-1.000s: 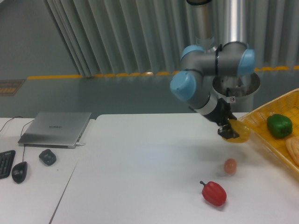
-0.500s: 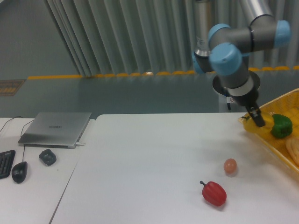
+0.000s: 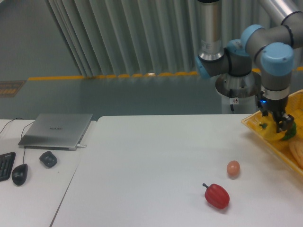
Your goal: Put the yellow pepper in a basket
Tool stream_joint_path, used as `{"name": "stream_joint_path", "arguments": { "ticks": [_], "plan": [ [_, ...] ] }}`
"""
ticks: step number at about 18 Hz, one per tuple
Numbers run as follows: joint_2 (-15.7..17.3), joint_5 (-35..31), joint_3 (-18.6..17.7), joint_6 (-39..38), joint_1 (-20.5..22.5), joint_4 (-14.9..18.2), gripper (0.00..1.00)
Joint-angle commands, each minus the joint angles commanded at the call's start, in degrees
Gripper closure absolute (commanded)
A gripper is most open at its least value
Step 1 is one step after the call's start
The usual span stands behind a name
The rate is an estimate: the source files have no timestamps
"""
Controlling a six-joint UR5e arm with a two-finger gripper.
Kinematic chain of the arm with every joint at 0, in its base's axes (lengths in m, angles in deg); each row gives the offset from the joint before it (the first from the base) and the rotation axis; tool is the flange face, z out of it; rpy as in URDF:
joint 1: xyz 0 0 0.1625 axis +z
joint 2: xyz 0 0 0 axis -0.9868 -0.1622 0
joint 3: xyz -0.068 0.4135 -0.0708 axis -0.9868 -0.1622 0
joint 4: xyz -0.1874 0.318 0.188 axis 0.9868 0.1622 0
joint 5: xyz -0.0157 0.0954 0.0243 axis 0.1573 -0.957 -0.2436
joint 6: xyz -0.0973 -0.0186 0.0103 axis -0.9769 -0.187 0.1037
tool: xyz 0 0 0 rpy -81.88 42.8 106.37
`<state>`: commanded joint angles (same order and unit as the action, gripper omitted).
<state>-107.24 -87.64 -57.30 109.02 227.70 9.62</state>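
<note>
Yellow pepper sits between my jaws, low over the basket near its rim, green pepper just behind. Can't tell whether I'm gripping it. Risk: it rolls out onto the surface.

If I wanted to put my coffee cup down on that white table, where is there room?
The widest bare stretch lies between the laptop and the red pepper. It gets crowded at the right, where the gripper works over the basket, with the egg nearby.

Grey ribbed wall behind white table, yellow floor stripe
</note>
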Motion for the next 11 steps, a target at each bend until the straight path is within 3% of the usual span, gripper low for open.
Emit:
{"name": "stream_joint_path", "arguments": {
  "ticks": [1, 2, 3, 11],
  "plan": [
    [0.0, 0.0, -0.2, 0.0, 0.5, -0.1, 0.37],
    [-0.1, 0.0, 0.0, 0.0, 0.8, -0.3, 0.14],
    [-0.4, -0.2, 0.0, -0.3, 0.8, -0.5, 0.00],
    [-1.6, 0.1, 0.1, 0.0, 2.3, -1.1, 0.00]
  ]
}}
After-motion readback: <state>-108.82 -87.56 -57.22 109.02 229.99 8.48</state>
